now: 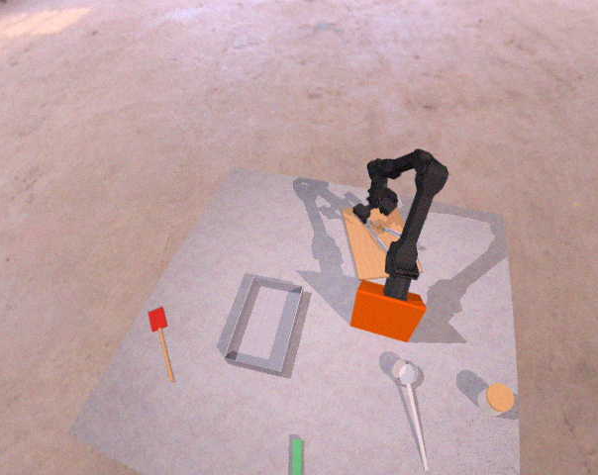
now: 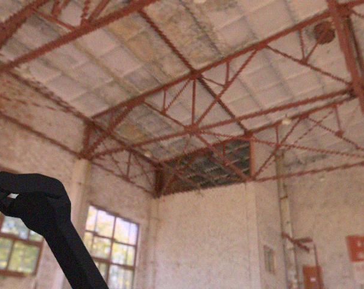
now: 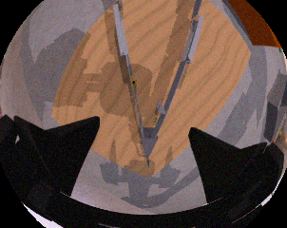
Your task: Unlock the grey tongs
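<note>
The grey tongs [image 1: 377, 237] [image 3: 149, 138] lie on the wooden board [image 1: 363, 260] [image 3: 220, 62], their two arms spread apart in a wide V. In the wrist view the hinge end is nearest the gripper and the arms run away towards the top edge, where their tips are cut off. My gripper [image 1: 373, 211] [image 3: 146, 127] is open and empty, its fingers wide apart on either side of the hinge end without touching it. The roasting tin [image 1: 288, 322] stands empty on the grey surface. The exterior view shows only part of the arm.
The orange base block [image 1: 386, 317] stands close to the board. A red-headed spatula [image 1: 157, 319] lies left of the tin. A white ladle [image 1: 406, 372] and a round container with a wooden lid [image 1: 499, 397] are at the lower right. A green bar [image 1: 296, 455] is at the bottom edge.
</note>
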`<state>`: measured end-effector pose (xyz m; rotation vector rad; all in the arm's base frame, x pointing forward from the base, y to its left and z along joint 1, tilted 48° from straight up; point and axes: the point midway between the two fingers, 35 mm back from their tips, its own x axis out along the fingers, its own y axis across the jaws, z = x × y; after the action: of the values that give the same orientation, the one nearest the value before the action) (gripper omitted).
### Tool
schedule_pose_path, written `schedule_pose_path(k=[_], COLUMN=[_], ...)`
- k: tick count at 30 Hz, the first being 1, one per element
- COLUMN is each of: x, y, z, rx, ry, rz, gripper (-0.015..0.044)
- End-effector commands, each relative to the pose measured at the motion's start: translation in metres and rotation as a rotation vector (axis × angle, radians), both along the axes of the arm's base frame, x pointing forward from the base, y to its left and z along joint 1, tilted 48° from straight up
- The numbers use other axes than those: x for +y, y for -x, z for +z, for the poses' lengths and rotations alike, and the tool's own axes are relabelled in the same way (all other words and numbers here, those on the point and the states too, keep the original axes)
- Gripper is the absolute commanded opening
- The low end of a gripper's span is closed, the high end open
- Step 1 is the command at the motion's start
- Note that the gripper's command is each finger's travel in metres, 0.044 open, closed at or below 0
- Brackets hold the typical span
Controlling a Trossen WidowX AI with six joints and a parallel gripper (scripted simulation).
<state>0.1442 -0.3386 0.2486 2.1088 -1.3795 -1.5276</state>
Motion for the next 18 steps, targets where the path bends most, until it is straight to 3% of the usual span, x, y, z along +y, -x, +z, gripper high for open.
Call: schedule_pose_path(k=[1, 10, 18], x=[-0.002, 0.014, 0.034], y=[-0.029, -0.088, -0.086], z=[0.028, 0.082, 0.098], rx=[-0.003, -0.005, -0.011], ry=[-0.004, -0.003, -0.002], rz=[-0.002, 0.003, 0.010], gripper=[0.0440, 0.0440, 0.0440])
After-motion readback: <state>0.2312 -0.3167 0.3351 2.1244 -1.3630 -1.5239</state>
